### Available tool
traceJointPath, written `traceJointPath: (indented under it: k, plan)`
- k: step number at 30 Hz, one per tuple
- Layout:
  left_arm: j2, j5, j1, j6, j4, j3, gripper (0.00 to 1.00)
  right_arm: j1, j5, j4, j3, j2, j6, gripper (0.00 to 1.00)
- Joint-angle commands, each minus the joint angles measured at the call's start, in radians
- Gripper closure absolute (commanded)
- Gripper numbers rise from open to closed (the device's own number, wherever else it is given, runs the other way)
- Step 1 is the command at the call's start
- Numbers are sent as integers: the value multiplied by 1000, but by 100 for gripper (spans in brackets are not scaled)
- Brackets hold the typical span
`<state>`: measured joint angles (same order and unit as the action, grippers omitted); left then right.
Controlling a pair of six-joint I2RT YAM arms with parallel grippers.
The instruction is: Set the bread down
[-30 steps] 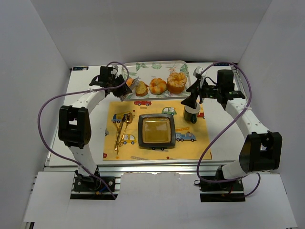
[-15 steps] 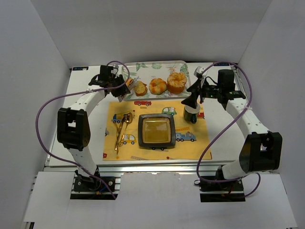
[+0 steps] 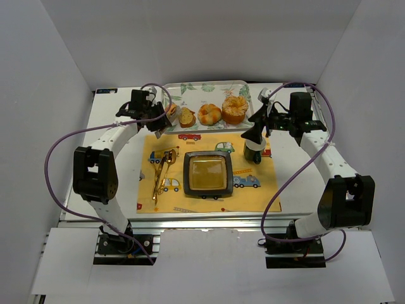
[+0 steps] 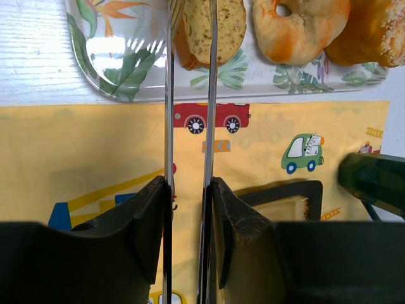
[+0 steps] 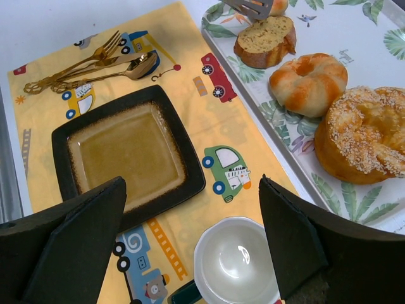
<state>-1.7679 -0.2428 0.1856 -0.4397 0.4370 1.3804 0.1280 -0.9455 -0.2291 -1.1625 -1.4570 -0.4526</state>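
**benchwatcher:** Quick rundown, big stuff first? And where's the bread?

**crumbs_42:** Sure. White bench (image 3: pixel 107 104), with a yellow placemat (image 3: pixel 253 193) covered in cartoon cars sitting near the front. Behind the mat and touching its far edge is a leaf-print tray (image 3: pixel 196 92). A square dark plate (image 3: pixel 186 174) sits in the middle of the mat with nothing on it.

On the tray, right to left: a sugared bun (image 3: pixel 235 109), a knotted roll (image 3: pixel 209 114), then the bread slice (image 3: pixel 187 118), with another small roll at the left end. So the bread's on the tray, not on the plate.

**benchwatcher:** And the arms?

**crumbs_42:** The right gripper (image 5: pixel 192 183) hangs over a dark green cup with a white inside (image 5: pixel 235 263) at the mat's right edge. Its jaws are spread wide and hold nothing.

The left gripper (image 4: pixel 188 209) is at the tray's left end, and its jaws are clamped on a pair of metal tongs (image 4: pixel 169 126). In the wrist view, one blade runs along the slice's left edge and the other crosses over its top. I honestly can't tell if the slice is pinched or just touched.

The smallest bit is the gold cutlery (image 3: pixel 161 171), lying on the mat left of the plate.
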Motion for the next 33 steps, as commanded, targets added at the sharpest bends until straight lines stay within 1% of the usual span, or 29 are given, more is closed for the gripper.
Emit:
traceJointPath:
  k: [1,14,21,23,24,27,29,30,33]
  plan:
    - [32,8,3,32,12,-6,56,-8,-24,20,-3,30,-3,11]
    - [-7,-6,8,47,28,-6,54,-10,-30,20,0,33,2,10]
    - [-30,-19,20,44,22,6,56,-8,-30,24,0,30,3,11]
    - [-34,-32,23,36,13,5,60,-8,-30,24,0,32,3,11]
    - [-36,-47,23,33,9,5,66,-10,-29,24,0,33,3,11]
    - [-27,-64,23,21,-6,-4,77,-11,-29,24,-2,35,2,11]
    - [-7,-101,21,-11,-43,-15,87,-11,-29,24,-2,41,2,11]
    - [2,-101,21,-11,-43,-15,87,-11,-29,24,-2,41,2,11]
    - [47,-118,21,-56,-75,0,94,-16,-30,24,-3,49,2,11]
